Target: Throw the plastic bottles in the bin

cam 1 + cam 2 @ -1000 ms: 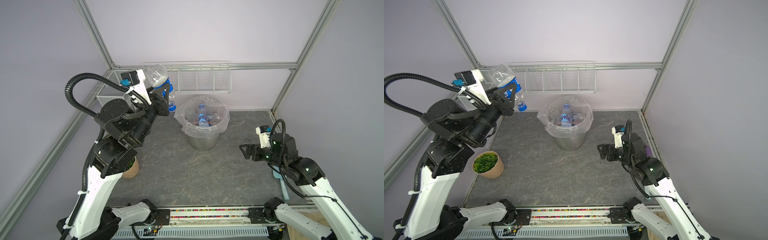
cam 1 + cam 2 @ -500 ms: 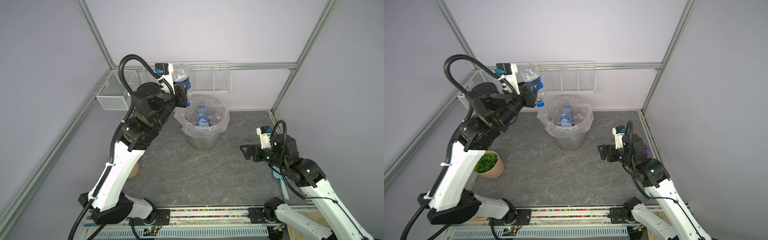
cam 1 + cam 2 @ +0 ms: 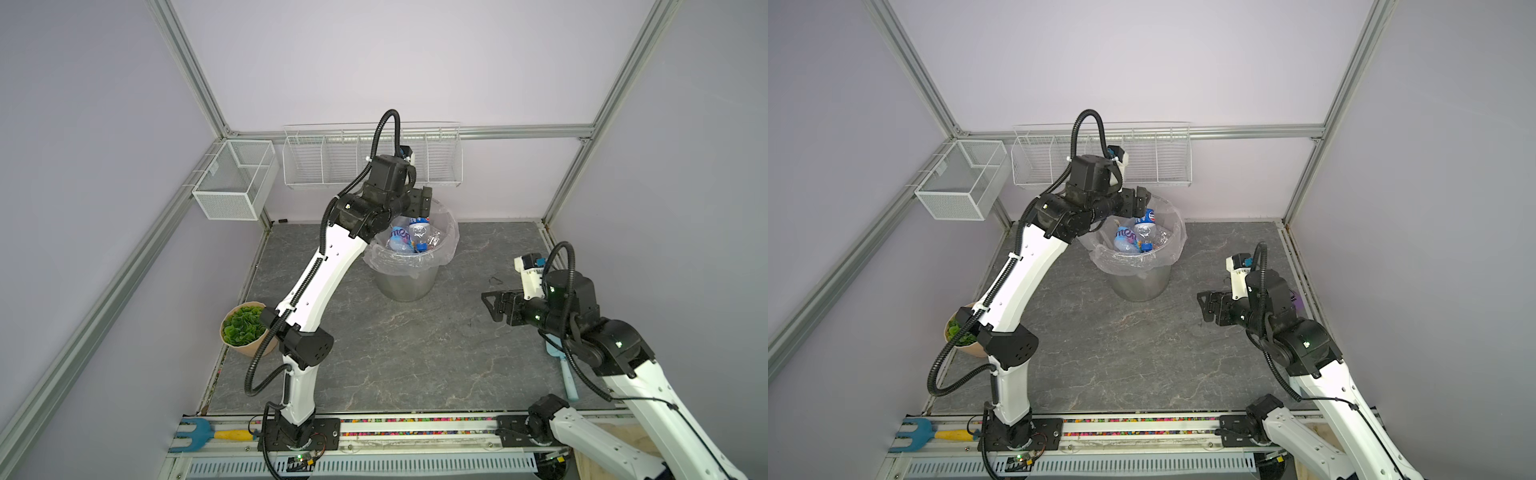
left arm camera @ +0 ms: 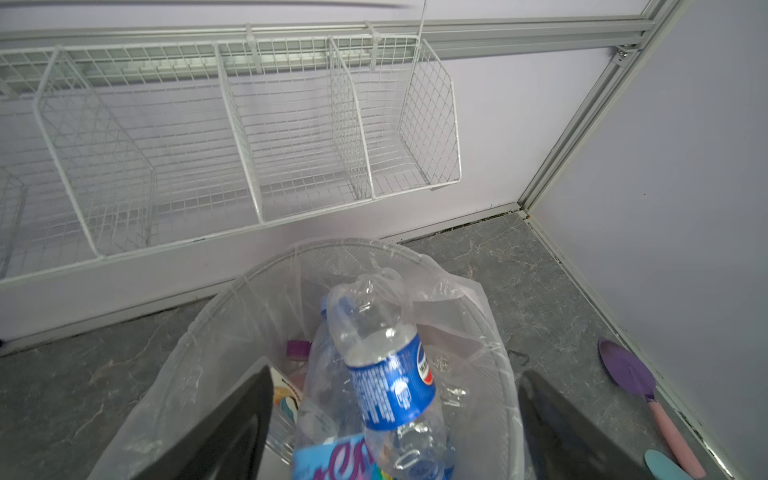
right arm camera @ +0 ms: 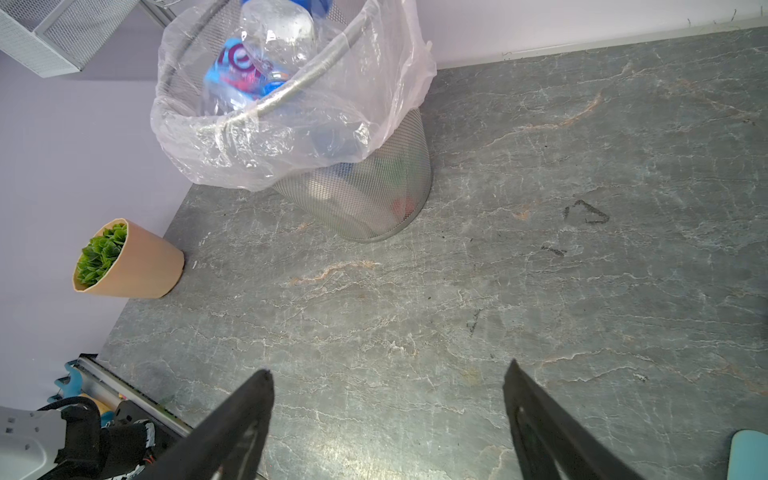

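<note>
One bottle in play: blue-labelled bottle [image 4: 390,386], clear and crushed, loose at the top of the bin [image 3: 409,286]. In both top views it sits within the rim, at upper centre of the frame.
Left fingers [image 3: 424,199]: spread wide, gripping nothing. In the left wrist view they fill the lower left and lower right corners, with the bottle between them and touching neither.
Bottle from left fingers: below and just ahead, over the bin mouth, not over the desk [image 3: 395,357].
Long axis: steep. In the left wrist view it runs from bottom centre up toward mid-frame, crumpled end uppermost. Whether it is falling or at rest I cannot tell.
Right fingers [image 3: 494,300]: wide apart and empty, at the right middle of both top views, tips toward the left of the frame, well apart from the bin.
Nearer arm: left, directly over the bin.
Other bottles [image 3: 1125,237]: several already lie in the bin; none shows on the desk.
Next move, judged: the left arm lifts back clear of the bag [image 3: 446,249]. Nothing needs regripping unless the bottle tips over the rim.
</note>
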### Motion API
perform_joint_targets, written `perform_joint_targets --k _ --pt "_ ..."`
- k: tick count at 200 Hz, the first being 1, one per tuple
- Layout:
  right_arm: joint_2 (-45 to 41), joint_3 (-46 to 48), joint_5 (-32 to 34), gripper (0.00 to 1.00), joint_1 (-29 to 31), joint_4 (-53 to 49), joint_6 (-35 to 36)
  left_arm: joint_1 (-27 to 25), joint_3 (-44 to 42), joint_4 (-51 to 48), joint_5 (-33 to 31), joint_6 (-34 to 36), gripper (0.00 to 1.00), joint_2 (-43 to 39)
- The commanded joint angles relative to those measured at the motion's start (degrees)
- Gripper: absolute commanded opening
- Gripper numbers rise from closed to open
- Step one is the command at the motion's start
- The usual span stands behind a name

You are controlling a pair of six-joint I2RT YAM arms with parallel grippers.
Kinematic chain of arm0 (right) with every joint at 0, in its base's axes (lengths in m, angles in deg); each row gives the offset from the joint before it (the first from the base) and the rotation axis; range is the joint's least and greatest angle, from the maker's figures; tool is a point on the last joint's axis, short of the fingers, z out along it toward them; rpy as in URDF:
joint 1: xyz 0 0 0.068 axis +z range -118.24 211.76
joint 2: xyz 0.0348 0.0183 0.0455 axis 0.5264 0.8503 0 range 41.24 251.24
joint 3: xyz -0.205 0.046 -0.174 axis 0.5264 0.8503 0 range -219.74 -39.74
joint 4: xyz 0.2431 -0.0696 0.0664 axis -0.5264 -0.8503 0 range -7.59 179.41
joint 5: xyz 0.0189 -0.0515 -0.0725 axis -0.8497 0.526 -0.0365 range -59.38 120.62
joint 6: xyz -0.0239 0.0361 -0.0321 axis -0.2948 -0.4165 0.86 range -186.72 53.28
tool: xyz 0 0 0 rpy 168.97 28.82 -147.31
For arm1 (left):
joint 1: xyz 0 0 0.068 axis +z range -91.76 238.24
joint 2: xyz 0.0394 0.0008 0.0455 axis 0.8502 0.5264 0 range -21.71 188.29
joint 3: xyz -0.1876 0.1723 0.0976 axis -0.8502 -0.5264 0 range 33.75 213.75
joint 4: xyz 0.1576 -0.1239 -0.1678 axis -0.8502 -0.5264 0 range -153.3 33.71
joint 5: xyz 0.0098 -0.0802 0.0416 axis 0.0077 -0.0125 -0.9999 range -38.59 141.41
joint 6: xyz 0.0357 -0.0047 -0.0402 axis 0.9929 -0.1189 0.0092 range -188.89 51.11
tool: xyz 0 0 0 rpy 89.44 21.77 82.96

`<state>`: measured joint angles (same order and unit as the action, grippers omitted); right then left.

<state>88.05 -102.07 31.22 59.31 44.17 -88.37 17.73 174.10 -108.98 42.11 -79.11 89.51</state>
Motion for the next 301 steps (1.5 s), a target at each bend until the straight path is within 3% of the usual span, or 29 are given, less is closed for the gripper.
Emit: perform_joint_targets --k 1,93,144,193,246,301 --pt "-0.3 0.1 0.4 0.89 -0.3 -0.2 0.8 0.2 -5.0 4.8 -1.8 -0.7 0.92 -10.8" --pt "0.3 -0.6 1.4 0.89 -0.3 0.7 0.3 0.3 -19.1 10.7 -3.9 0.5 0.93 -22.3" --pt "1.7 -0.8 3.5 0.89 -0.4 2.2 1.2 1.6 -33.8 16.7 -5.0 0.5 0.96 -30.7" --pt "1.9 0.2 6.8 0.89 -0.6 4.4 2.2 6.1 -46.3 19.9 -3.4 -2.2 0.97 -37.2" --pt "0.0 3.3 10.7 0.89 -0.6 6.6 4.2 6.7 -57.5 22.9 -8.0 -1.7 0.99 -43.0" --pt "-7.1 15.0 18.1 0.89 -0.6 15.3 8.6 7.1 -71.4 27.0 -14.8 -1.7 1.0 -49.4"
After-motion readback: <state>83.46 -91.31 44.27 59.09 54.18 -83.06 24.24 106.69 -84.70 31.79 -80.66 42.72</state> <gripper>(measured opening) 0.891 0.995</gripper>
